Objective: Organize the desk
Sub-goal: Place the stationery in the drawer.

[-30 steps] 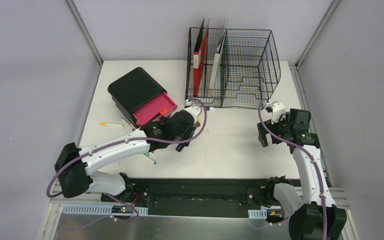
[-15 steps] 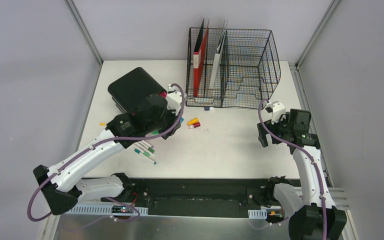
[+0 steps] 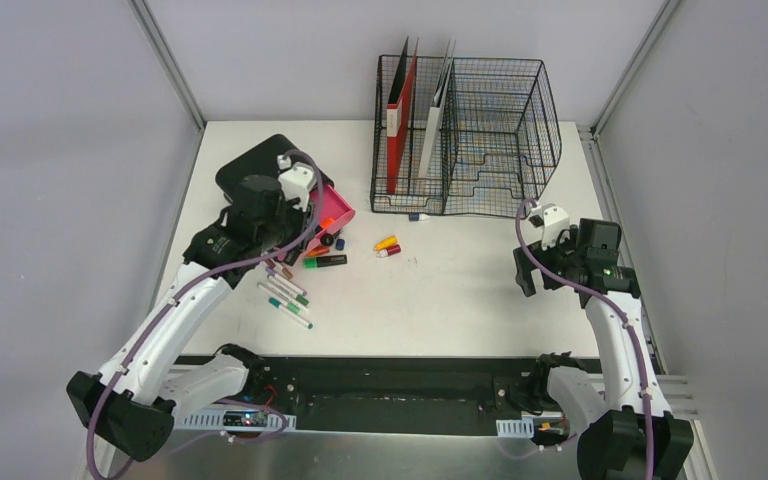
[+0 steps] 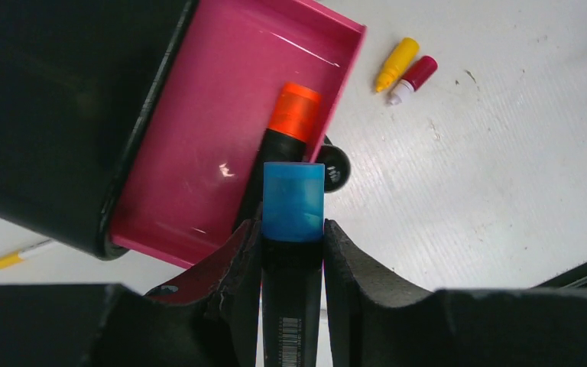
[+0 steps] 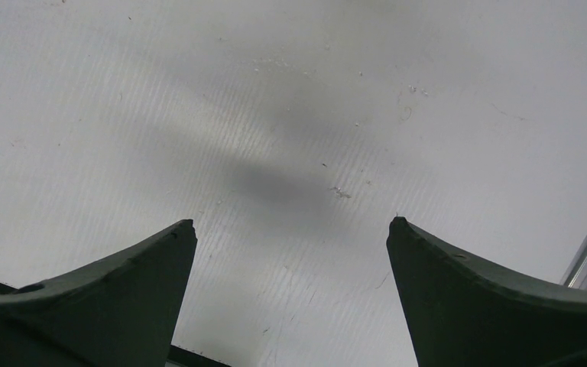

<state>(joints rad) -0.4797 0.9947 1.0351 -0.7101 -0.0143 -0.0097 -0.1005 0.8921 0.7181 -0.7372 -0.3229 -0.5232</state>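
Marker with blue cap pinched in left fingers, at pink drawer.

barcode on blue-capped marker, digits too small to read, no other legible text

The white desk carries a black drawer box at its back left, set askew to the edges, with its pink drawer pulled out toward the middle. A black wire rack stands at the back centre. Just in front of the box several pens lie loose, roughly parallel, near the front left. A green marker lies beside the drawer's front corner, with a small black round piece next to it. A yellow squeeze bottle and a red squeeze bottle lie side by side toward the middle. A small blue-tipped item rests at the rack's foot. A yellow pen lies left of the box.
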